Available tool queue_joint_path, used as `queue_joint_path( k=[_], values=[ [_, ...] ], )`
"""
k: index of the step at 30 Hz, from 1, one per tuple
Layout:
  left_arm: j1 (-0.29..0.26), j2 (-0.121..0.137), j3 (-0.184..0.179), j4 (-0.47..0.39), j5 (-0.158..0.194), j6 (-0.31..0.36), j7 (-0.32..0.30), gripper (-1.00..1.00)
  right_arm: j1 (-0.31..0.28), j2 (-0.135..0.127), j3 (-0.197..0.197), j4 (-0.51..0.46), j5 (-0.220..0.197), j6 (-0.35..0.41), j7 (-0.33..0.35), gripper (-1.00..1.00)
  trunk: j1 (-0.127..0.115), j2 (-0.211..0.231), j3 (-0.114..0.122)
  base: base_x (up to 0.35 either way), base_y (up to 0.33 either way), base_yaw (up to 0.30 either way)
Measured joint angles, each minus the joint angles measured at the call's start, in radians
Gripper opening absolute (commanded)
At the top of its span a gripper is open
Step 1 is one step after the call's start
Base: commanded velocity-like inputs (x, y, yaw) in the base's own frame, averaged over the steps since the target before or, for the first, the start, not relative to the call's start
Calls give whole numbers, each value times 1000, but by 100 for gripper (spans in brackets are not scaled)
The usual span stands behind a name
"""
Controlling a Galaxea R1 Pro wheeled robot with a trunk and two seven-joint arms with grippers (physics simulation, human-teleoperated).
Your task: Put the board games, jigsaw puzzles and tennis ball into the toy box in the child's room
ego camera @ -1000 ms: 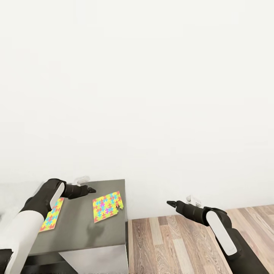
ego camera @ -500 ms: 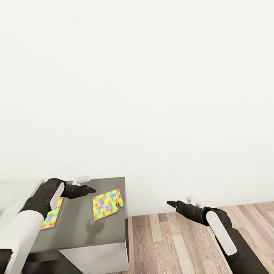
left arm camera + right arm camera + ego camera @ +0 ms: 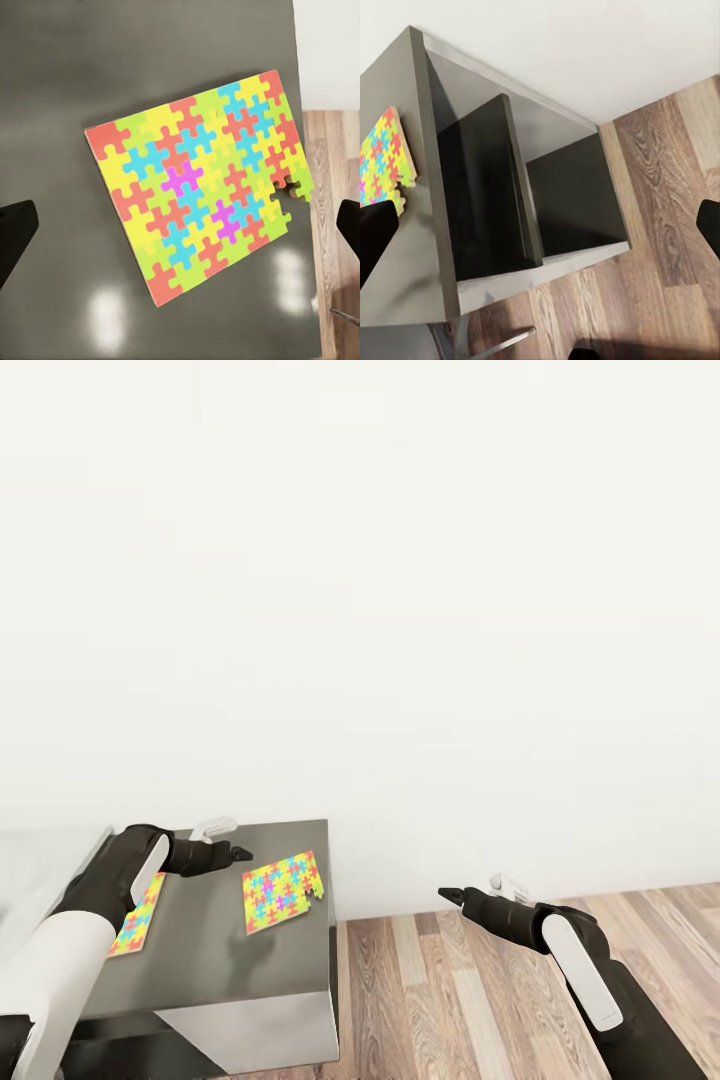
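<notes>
White wall (image 3: 400, 610) is being seen behind everything; plank floor (image 3: 450, 990) is lying at right. The table (image 3: 220, 960), its dark-grey section, is being viewed at lower left, with open shelves (image 3: 532, 202) in its side. One puzzle (image 3: 284, 890) is lying flat near the table's right edge, unobstructed; a second puzzle (image 3: 135, 918) is being partly covered by the left arm. The left gripper (image 3: 240, 852) is being held above the table beside the first puzzle, fingers spread. The right gripper (image 3: 447, 895) is being held over the floor, fingers spread, nothing between them.

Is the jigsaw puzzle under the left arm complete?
No. The jigsaw puzzle lies flat on the dark-grey table, with one corner piece missing.
</notes>
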Motion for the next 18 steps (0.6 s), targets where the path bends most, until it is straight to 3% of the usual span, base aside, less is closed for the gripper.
queue_joint_path(
  k=[18],
  values=[
    [0,0,0,-2,0,2,-1,100,0,0,0,0,0,0,0,100,0,0,-29,48,-24,0]
  ],
)
